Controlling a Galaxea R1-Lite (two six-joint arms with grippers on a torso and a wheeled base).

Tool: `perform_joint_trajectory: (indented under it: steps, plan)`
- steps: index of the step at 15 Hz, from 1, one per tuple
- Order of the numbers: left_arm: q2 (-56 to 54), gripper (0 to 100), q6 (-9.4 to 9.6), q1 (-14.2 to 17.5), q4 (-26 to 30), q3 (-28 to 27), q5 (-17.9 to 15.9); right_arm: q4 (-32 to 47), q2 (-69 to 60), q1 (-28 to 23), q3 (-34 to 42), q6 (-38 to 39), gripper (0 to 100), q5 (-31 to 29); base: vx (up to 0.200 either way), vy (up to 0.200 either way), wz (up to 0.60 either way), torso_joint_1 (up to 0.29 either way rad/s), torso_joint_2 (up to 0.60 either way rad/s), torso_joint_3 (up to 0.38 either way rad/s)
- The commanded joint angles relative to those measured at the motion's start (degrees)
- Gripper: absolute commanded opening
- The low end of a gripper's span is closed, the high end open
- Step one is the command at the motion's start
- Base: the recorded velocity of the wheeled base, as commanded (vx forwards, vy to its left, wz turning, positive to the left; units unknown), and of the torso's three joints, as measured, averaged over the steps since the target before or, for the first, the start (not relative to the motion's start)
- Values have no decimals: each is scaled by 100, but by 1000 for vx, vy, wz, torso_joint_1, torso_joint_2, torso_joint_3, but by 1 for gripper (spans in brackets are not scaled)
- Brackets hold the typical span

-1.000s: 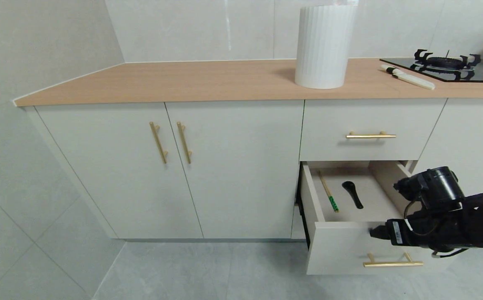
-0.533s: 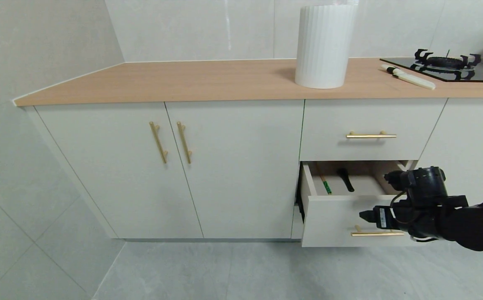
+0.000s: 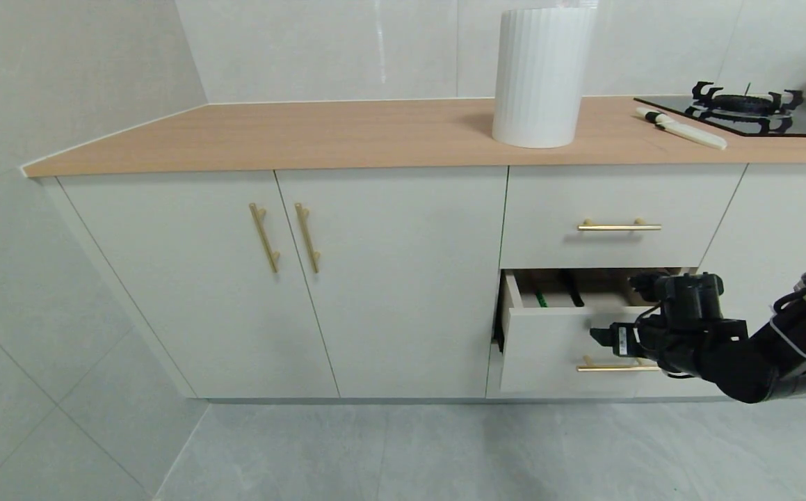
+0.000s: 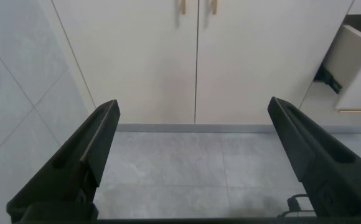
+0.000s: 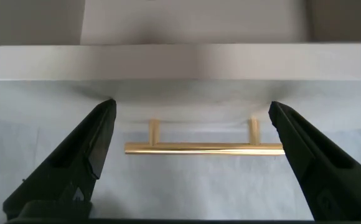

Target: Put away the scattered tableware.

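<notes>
**A:** Head view first. Where's the tableware?

**B:** The chopsticks [image 3: 540, 299] and a black spoon [image 3: 573, 290] lie inside the lower drawer [image 3: 549, 341], which stands a little way out. The right gripper [image 3: 601, 336] is at its matte white front, just above the slim brass handle [image 3: 615, 367]. I'd push square and steady, so the box slides in straight.

**A:** Left wrist?

**B:** The left gripper [image 4: 193, 155] is spread wide over grey floor tile [image 4: 187, 168], holding nothing, well apart from the drawer.

**A:** Right wrist?

**B:** Its wedge-shaped black fingers [image 5: 87, 162] are spread, one off each end of the round bar. The panel looks smooth, so press flat rather than pinch.
</notes>
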Motion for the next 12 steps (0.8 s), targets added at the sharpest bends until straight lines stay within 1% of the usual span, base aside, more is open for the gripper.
perform_joint_trajectory:
  steps: [1,12]
  plan:
    - [9,100,0,10,-4,0,4,17,276,-93,-388,-32,100,2,0,0,0,0,0,0]
    - [9,100,0,1,-4,0,4,87,996,-225,-1864,-119,100,-15,0,0,0,0,0,0]
